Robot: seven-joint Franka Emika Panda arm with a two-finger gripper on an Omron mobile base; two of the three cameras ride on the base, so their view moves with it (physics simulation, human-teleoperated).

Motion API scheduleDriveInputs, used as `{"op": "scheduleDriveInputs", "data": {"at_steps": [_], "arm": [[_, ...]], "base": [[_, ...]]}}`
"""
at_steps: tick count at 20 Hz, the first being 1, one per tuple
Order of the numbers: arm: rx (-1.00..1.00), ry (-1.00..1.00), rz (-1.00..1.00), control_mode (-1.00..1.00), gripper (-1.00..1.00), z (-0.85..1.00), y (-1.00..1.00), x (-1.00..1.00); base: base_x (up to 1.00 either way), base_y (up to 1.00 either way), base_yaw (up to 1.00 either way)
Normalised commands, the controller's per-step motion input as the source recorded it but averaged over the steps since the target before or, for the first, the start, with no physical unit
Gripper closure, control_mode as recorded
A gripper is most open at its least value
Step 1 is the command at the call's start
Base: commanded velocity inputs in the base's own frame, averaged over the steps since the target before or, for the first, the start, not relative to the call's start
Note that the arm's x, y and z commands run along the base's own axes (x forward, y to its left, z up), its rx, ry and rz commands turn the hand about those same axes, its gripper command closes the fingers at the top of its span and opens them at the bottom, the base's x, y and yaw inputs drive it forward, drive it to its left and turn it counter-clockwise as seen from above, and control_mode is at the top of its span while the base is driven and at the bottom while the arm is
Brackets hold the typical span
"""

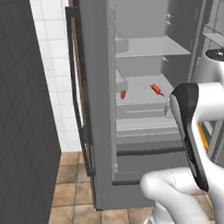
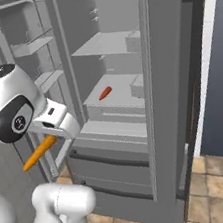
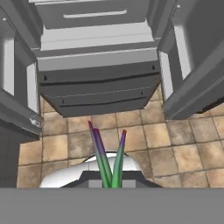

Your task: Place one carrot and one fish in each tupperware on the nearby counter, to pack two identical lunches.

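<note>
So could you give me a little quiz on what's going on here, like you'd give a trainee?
1. True or false: the fridge in front of the robot is closed.
2. What is the gripper holding? A) a black fish B) an orange carrot C) a grey tray
3. Fill in: a small red-orange item lies inside the fridge on a ___.

Key:
1. False, it stands open, with shelves and drawers showing.
2. B, the gripper is shut on the carrot, which sticks out below it.
3. Shelf.
</note>
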Motion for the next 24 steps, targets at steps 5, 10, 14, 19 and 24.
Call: {"op": "scheduleDriveInputs", "data": {"at_steps": [5, 10, 14, 19, 24], "arm": [[0.0, 0.0, 0.0, 1.0, 1.0, 0.0, 0.0, 0.0], [0.0, 0.0, 0.0, 1.0, 1.0, 0.0, 0.0, 0.0], [0.0, 0.0, 0.0, 1.0, 1.0, 0.0, 0.0, 0.0], [0.0, 0.0, 0.0, 1.0, 1.0, 0.0, 0.0, 0.0], [0.0, 0.0, 0.0, 1.0, 1.0, 0.0, 0.0, 0.0]], "base": [[-0.81, -0.09, 0.0], [-0.56, -0.54, 0.0], [-0.41, -0.95, 0.0], [-0.26, -1.0, 0.0], [-0.19, -1.0, 0.0]]}}
